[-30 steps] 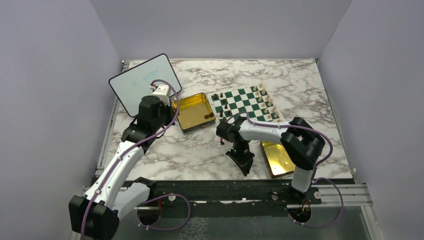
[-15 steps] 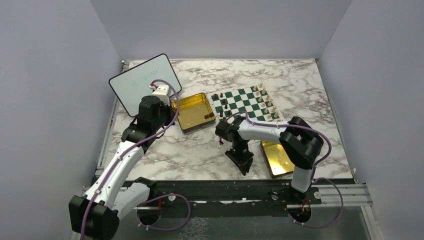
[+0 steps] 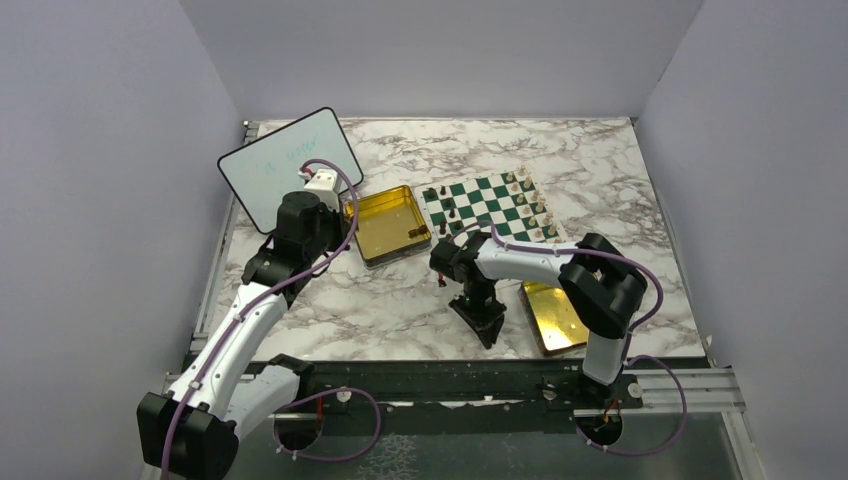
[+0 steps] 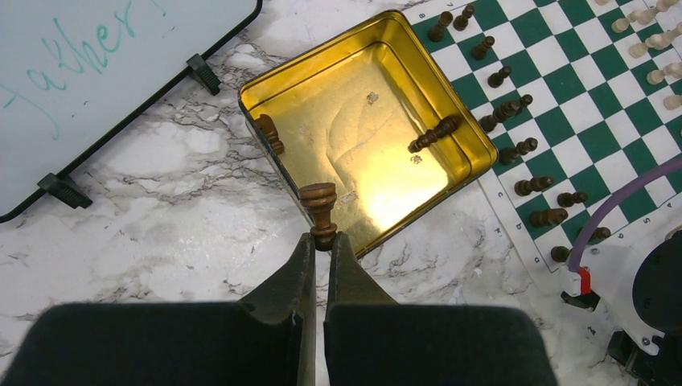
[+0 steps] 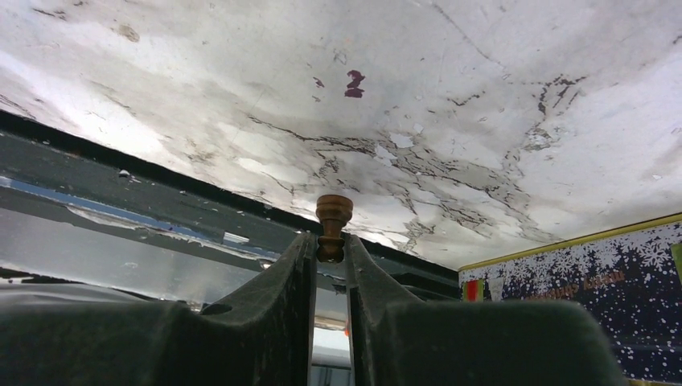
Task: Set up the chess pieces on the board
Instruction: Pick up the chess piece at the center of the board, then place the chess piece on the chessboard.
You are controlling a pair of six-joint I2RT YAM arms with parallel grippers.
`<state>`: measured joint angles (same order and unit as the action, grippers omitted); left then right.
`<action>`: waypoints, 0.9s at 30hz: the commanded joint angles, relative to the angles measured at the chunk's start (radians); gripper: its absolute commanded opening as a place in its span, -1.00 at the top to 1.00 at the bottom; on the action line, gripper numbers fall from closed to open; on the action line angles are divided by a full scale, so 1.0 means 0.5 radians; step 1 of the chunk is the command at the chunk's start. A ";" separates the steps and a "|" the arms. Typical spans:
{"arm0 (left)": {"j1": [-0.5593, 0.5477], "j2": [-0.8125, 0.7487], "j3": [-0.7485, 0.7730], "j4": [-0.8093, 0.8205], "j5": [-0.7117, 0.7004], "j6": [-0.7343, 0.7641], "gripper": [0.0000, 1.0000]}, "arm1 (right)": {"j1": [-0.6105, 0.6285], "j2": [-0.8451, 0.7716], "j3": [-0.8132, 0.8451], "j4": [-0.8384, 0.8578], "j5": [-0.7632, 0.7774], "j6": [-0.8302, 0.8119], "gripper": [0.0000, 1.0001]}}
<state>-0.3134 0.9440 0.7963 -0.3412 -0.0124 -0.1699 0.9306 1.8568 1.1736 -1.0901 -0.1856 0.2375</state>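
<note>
The green and white board lies at the table's centre right. Dark brown chess pieces stand along its left side and cream ones along its right. My left gripper hovers over the near-left rim of a gold tin, shut on a dark brown chess piece. Two more dark pieces lie inside that tin. My right gripper hangs low over the marble near the front edge, and a brown chess piece is pinched at its fingertips.
A white whiteboard with a black rim leans at the back left. A second gold tin lies right of my right gripper, its patterned side showing in the right wrist view. A black rail runs along the table's near edge.
My right arm has shifted slightly left and a little away from the front edge, with the brown piece between its fingers. The left arm has not moved.
</note>
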 commanded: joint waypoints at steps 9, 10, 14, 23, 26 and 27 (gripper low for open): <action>0.007 -0.031 0.019 -0.014 -0.020 0.024 1.00 | 0.019 -0.171 0.087 -0.038 0.062 0.091 0.82; 0.007 -0.025 0.018 -0.010 -0.014 0.024 1.00 | 0.019 -0.196 0.120 -0.066 0.060 0.097 0.82; 0.007 -0.003 0.013 0.009 0.023 0.024 1.00 | 0.017 -0.228 0.315 -0.213 0.134 0.074 0.83; 0.004 -0.022 -0.001 0.024 0.109 0.021 1.00 | -0.204 -0.017 0.733 -0.342 0.287 -0.128 0.83; 0.002 -0.025 -0.006 0.028 0.121 0.021 1.00 | -0.311 0.065 0.853 -0.334 0.271 -0.178 0.84; 0.001 -0.024 -0.006 0.029 0.123 0.021 1.00 | -0.341 0.088 0.889 -0.330 0.263 -0.197 0.84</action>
<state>-0.3134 0.9443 0.7959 -0.3405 0.0181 -0.1699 0.8158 1.8465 1.5505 -1.2190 -0.0757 0.1944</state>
